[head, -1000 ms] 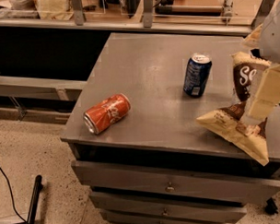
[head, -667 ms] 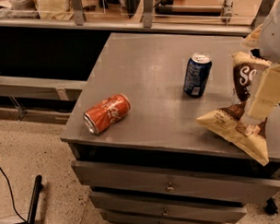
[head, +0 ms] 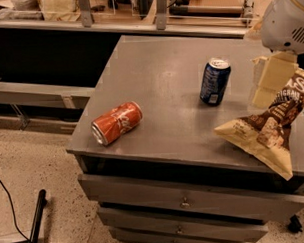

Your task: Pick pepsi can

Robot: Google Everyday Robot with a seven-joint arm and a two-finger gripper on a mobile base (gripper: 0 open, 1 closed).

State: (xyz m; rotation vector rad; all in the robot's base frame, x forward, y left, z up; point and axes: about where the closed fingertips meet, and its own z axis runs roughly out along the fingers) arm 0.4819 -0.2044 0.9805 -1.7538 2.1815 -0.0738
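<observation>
Blue pepsi can (head: 215,82) between orange can (head: 117,123) and claw (head: 268,82) by chip bag (head: 265,139)

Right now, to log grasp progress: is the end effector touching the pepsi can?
Apart. The camera view shows bare tabletop between the upright pepsi can and the end effector, which is at the right by the snack bag.

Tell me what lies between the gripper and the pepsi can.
Only bare tabletop, in the camera view; the gripper hangs right of the pepsi can, by the snack bag.

Blue pepsi can (head: 215,82) — cream gripper (head: 267,85), right.
</observation>
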